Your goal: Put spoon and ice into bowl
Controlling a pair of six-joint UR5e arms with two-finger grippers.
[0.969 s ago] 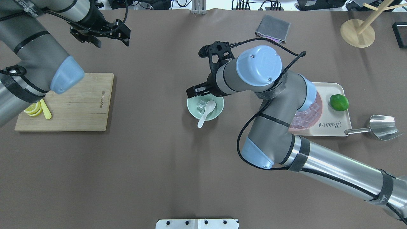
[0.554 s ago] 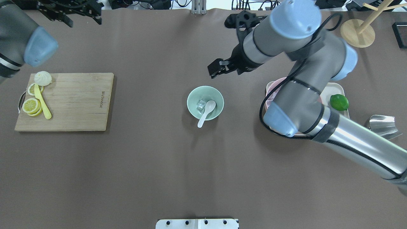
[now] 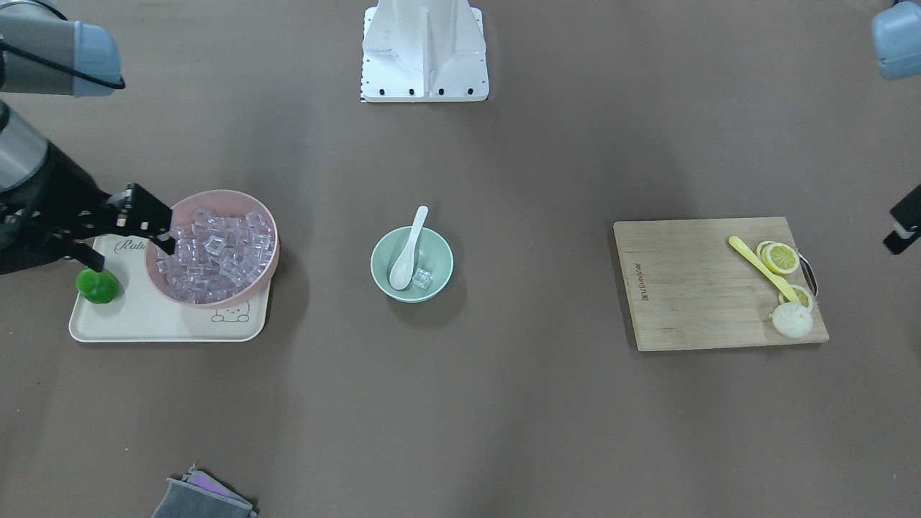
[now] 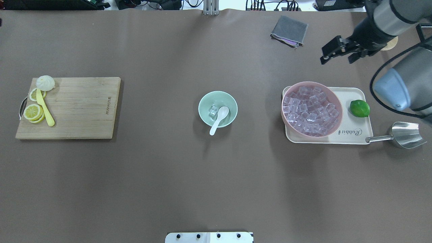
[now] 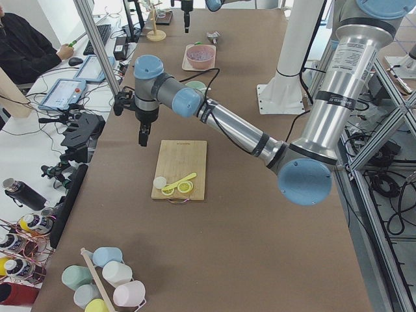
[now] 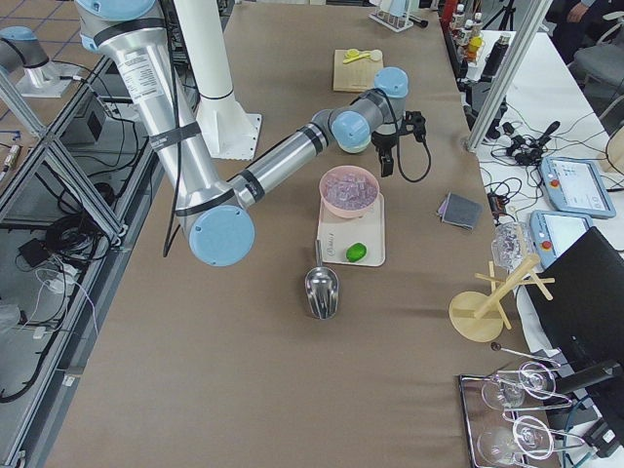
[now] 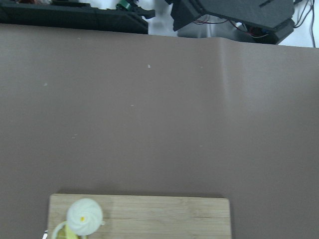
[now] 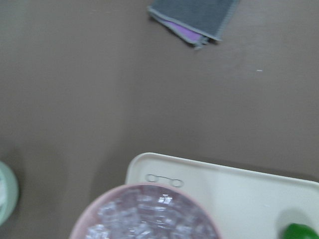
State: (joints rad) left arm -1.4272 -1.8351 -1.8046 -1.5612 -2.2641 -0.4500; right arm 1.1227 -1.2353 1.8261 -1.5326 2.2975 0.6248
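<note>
The mint-green bowl (image 4: 204, 103) stands at the table's middle, also in the front view (image 3: 441, 253). The white spoon (image 4: 219, 119) lies in it, scoop inside and handle over the near rim (image 3: 406, 250). One clear ice cube (image 4: 213, 110) sits in the bowl beside the scoop (image 3: 422, 278). My right gripper (image 4: 329, 52) is open and empty, far right of the bowl, above the tray's back edge (image 3: 147, 221). My left gripper (image 3: 903, 224) shows only partly at the front view's edge, beyond the board's left end (image 5: 143, 133); it is open.
A pink bowl (image 4: 312, 83) full of ice cubes stands on a cream tray (image 4: 354, 136) with a lime (image 4: 359, 108). A metal scoop (image 4: 405, 135) lies right of it. A grey cloth (image 4: 289, 30) lies at the back. A wooden board (image 4: 81, 108) with lemon slices is left.
My right gripper has risen from the green bowl and swung far back-right, uncovering the pink bowl. My left arm has pulled out of the overhead view, uncovering the board's left end.
</note>
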